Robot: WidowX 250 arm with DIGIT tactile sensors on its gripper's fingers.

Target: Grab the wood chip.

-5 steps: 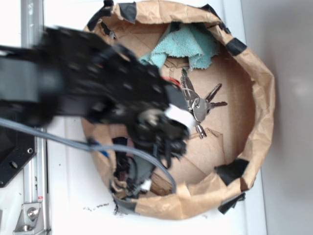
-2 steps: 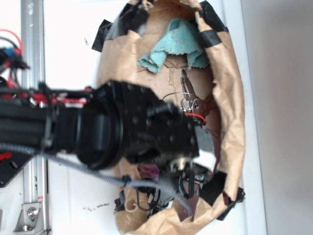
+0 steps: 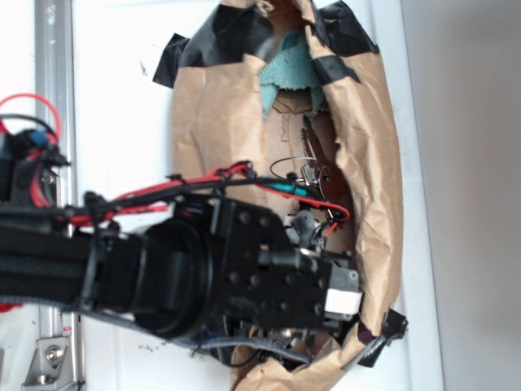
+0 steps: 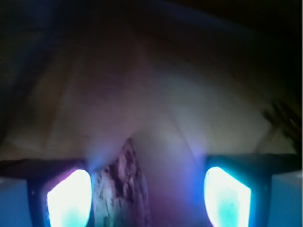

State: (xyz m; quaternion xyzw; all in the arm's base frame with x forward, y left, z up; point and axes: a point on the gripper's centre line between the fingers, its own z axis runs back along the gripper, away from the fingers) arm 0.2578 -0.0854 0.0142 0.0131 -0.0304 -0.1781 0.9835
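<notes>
1. Here the gripper (image 4: 149, 189) is down inside the brown paper bag (image 3: 374, 163), and in the wrist view its two fingers stand apart, glowing at the bottom corners with a wide gap between them.
2. The wood chip (image 4: 122, 189) sits within that gap, pressed close against the finger (image 4: 68, 196) on the view's left side and well clear of the opposite one. Only its streaky upper end shows; the rest runs out of the bottom of the picture.
3. In the exterior view the black arm (image 3: 163, 277) covers the lower part of the bag, so the chip cannot be seen there at all. Ahead of the gripper lie a bunch of keys (image 3: 313, 175), and beyond them a teal cloth (image 3: 289, 72).
4. To close well, I would judge the fingers should be centred first, shifting a little toward the chip's side, so that both pads meet it rather than one pushing it across the floor.
5. The chip looks thin and rough, so it probably needs a low grip; closing too high may let it tip flat and slip out.
6. The paper floor right behind the chip is mostly smooth with faint creases, and a slow close would help avoid pinching a fold with the wood.
7. Lifting is best left until the pads visibly clamp the chip.
</notes>
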